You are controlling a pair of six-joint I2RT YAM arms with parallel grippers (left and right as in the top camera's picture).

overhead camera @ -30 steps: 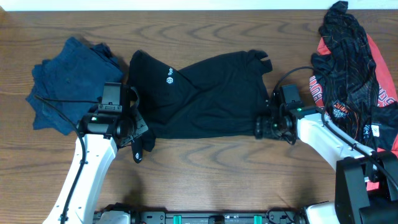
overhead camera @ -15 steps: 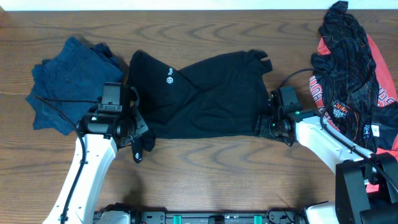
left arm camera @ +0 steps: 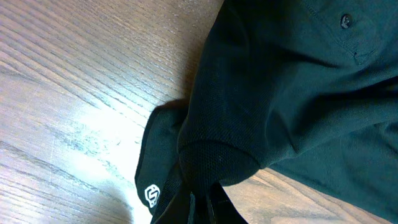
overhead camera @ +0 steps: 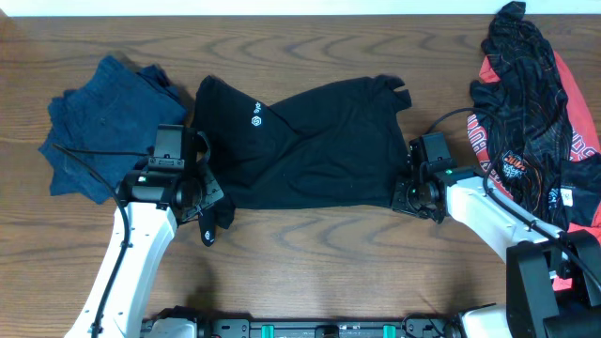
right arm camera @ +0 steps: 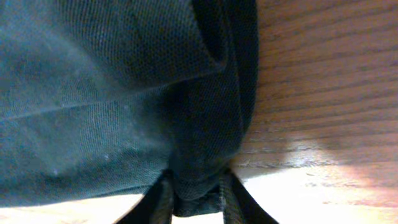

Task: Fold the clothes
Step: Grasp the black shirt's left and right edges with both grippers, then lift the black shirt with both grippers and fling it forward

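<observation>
A black T-shirt (overhead camera: 310, 141) lies spread across the middle of the bench (overhead camera: 310, 272), its long side running left to right and its upper edge sloping up toward the right. A small white logo (overhead camera: 255, 120) shows near its upper left.

The left fingers (left arm camera: 219, 210) are at the shirt's lower left corner. In the left wrist view they are drawn close together, with a rounded fold of the black knit pinched between them. Just beside that fold a short flap of the same cloth hangs down from the raised grip and carries a second white mark (left arm camera: 151, 195). In the overhead view this flap pokes out below the left arm.

The right fingers (right arm camera: 247, 204) are at the shirt's lower right corner. The right wrist view shows them nearly closed around a bunched hem – the narrow gap between them is filled with cloth, and the fabric rises from the grip in a thick ridge next to bare wood.

The rest of the clothes lie off to the sides. The dark blue pieces (overhead camera: 103, 122) sit in a loose heap at the left, near the shirt's left edge but apart from it. At the far right a black orange-printed shirt (overhead camera: 521, 75) is crumpled on top of a red garment (overhead camera: 577, 141), whose edge shows beside and below it.
</observation>
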